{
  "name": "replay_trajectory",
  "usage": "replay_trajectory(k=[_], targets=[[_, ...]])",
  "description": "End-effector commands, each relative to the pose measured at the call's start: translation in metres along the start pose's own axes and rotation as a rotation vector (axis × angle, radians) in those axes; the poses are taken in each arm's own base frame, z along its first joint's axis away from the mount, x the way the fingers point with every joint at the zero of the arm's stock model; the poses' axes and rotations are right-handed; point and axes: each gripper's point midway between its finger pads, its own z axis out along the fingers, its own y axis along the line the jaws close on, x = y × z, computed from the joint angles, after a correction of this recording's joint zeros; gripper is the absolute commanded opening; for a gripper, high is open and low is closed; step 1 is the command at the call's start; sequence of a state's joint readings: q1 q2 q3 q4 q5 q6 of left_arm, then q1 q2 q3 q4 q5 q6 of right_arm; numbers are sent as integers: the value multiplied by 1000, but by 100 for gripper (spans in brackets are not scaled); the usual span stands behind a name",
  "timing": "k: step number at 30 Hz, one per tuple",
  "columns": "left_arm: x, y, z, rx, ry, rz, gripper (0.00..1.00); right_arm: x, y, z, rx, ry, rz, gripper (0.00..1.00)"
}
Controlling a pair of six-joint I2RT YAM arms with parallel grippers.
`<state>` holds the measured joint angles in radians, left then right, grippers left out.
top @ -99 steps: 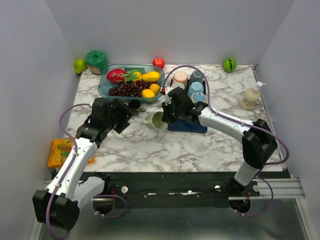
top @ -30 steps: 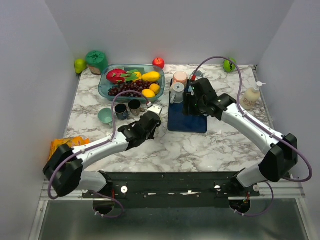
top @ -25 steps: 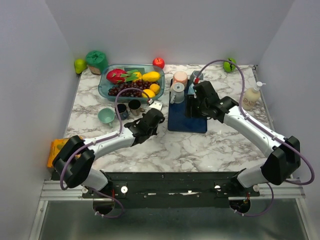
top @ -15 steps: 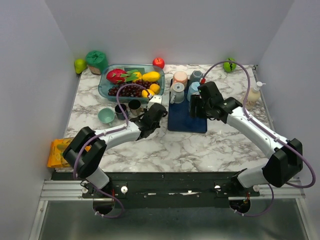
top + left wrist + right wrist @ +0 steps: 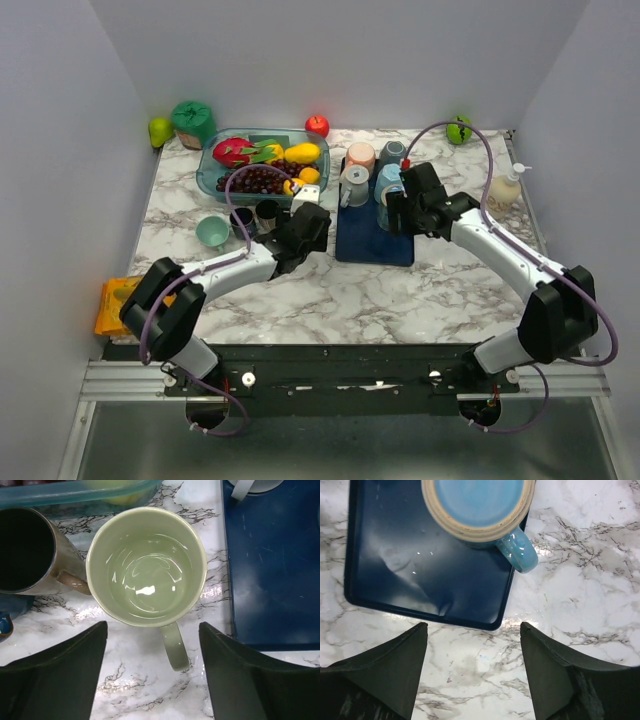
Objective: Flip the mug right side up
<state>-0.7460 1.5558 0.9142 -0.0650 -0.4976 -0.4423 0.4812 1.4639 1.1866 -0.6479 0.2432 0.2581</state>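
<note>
the green mug (image 5: 146, 565) stands mouth up on the marble surface (image 5: 130, 685), touching a brown mug (image 5: 25, 550) and just beside the navy tray (image 5: 275, 580). the left tool (image 5: 152, 625) hangs straight above it, fingers apart and off the rim, with the handle pointing back between them. i'd say that mug is done and a plain lift clears it. the right tool (image 5: 474, 625), also spread and holding nothing, hovers over a blue mug (image 5: 477, 505) sitting base up on the tray.

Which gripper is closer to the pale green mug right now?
Left. The left gripper hangs open directly above the pale green mug; the right gripper is off over the blue mug on the navy tray.
</note>
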Motion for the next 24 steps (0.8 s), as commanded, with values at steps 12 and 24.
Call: replay_trajectory(k=[12, 24], targets=[[-90, 3, -108, 219, -190, -78, 99, -23, -24, 62, 81, -9, -230, 84], [-108, 6, -136, 319, -231, -107, 99, -23, 2, 79, -77, -10, -305, 80]])
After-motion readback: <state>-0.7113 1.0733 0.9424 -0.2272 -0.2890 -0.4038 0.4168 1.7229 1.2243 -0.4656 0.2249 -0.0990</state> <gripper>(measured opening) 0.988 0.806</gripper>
